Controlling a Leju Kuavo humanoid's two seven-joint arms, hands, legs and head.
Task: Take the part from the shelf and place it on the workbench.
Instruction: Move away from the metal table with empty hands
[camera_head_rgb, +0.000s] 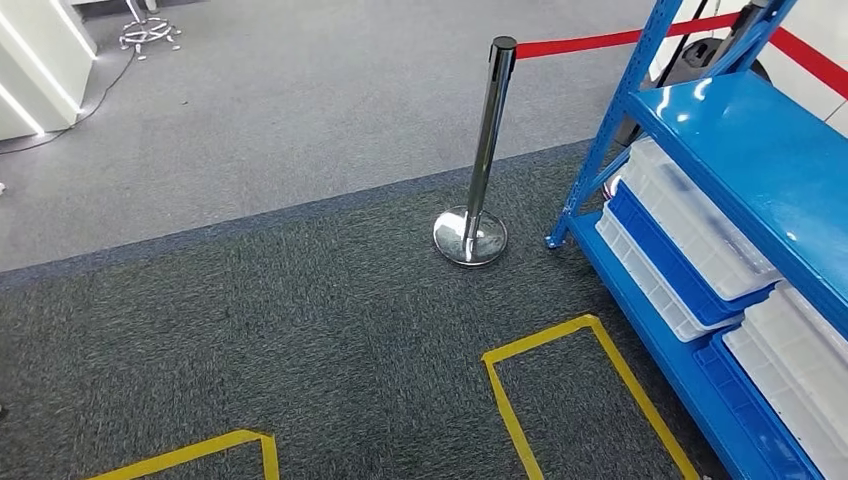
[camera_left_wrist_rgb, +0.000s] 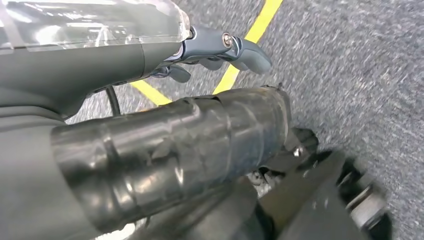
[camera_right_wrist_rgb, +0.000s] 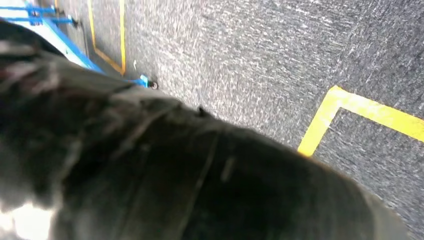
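Carpet (camera_head_rgb: 300, 330), dark grey, lies nearest in the head view, marked with yellow tape (camera_head_rgb: 560, 345) in an open rectangle just left of the shelf's near end; a second tape corner (camera_head_rgb: 230, 445) lies well to the left of that.

Left hand (camera_left_wrist_rgb: 220, 52) shows in the left wrist view, hanging over the carpet: a grey thumb and shorter dark fingers (camera_left_wrist_rgb: 177, 72) curl loosely, apart from each other, with nothing in them. Below it a yellow tape line crosses the carpet.

Right hand: in the right wrist view a dark blurred mass covers most of the frame, and I cannot tell how the fingers lie or whether they hold anything. Past it the carpet shows another tape corner and, farther off, the blue foot of the shelf.

Shelf (camera_head_rgb: 760, 150), blue steel, stands along the right. Its upper board is bare and glossy. On the lower board sit stacked white bins (camera_head_rgb: 690, 230) with a blue bin (camera_head_rgb: 660, 250) between them, and nearer the camera another white bin (camera_head_rgb: 800, 370). What the bins contain cannot be seen, so the part cannot be placed.

Just left of the shelf's far left post stands a chrome stanchion (camera_head_rgb: 485, 150) on a round base, a red belt (camera_head_rgb: 580, 42) running from its top toward the shelf. Farther still the carpet turns lighter grey (camera_head_rgb: 300, 110).
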